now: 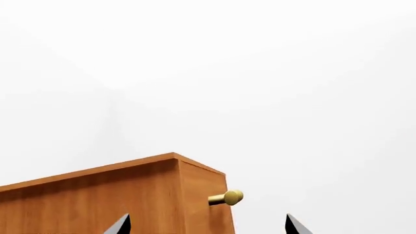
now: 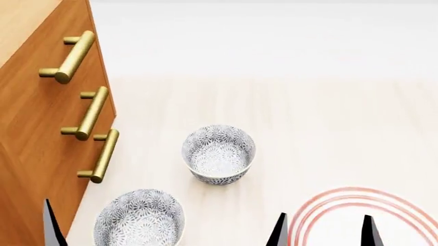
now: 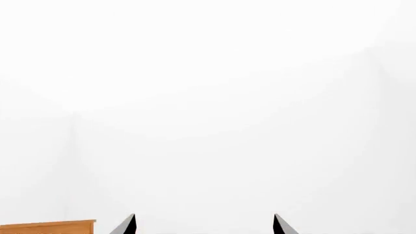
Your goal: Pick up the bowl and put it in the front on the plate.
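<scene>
Two grey-blue flower-patterned bowls stand on the pale wooden surface in the head view. One bowl (image 2: 218,154) is in the middle; the nearer bowl (image 2: 139,219) is at the lower left, beside the cabinet. The white plate (image 2: 356,197) with red rings lies at the lower right, cut off by the frame's edge. My right gripper (image 2: 323,233) hangs open above the plate's left part with nothing between its fingers (image 3: 203,224). My left gripper (image 1: 208,225) is open and empty too; a single fingertip (image 2: 51,225) of it shows, left of the nearer bowl.
A wooden drawer cabinet (image 2: 41,118) with brass bar handles (image 2: 89,114) fills the left side, close to the nearer bowl. Its corner (image 1: 182,195) and a handle end (image 1: 227,197) show in the left wrist view. Beyond is a white wall.
</scene>
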Controlling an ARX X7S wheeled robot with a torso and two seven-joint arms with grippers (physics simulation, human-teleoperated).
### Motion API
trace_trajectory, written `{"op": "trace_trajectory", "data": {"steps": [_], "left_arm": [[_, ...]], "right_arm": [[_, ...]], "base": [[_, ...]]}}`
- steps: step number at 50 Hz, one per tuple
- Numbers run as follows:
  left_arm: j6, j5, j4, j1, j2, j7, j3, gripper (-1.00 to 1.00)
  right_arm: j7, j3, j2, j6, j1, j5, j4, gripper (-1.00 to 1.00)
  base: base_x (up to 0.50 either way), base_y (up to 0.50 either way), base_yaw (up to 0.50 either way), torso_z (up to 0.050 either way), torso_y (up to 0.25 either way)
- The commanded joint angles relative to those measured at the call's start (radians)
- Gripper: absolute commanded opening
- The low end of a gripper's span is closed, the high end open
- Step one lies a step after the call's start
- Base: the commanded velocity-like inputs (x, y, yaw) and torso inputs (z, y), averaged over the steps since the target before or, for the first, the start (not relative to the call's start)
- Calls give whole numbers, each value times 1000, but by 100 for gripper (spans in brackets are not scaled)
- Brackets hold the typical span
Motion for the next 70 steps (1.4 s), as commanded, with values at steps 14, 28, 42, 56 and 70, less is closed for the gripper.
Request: {"op": "trace_trajectory", "data": {"steps": [14,28,42,56,70], "left_arm": [[-45,49,6,-1,4,-11,8,100],[12,37,3,5,-17,-24,29,100],[3,29,-3,0,-25,-30,36,100],[-2,16,-14,-4,-33,-32,49,100],[-12,6,-14,-6,-39,-32,61,100]], "right_arm": [[6,-1,4,7,1,-6,2,100],[18,-7,13,31,9,-7,-3,100],[116,-6,54,443,199,31,-192,100],[192,-39,101,1185,626,340,-210,100],[202,-68,56,1387,825,429,-10,100]], "base": [[0,0,0,0,-250],[0,0,0,0,-176],[0,0,0,0,0],[0,0,0,0,0],[0,0,0,0,0]]}}
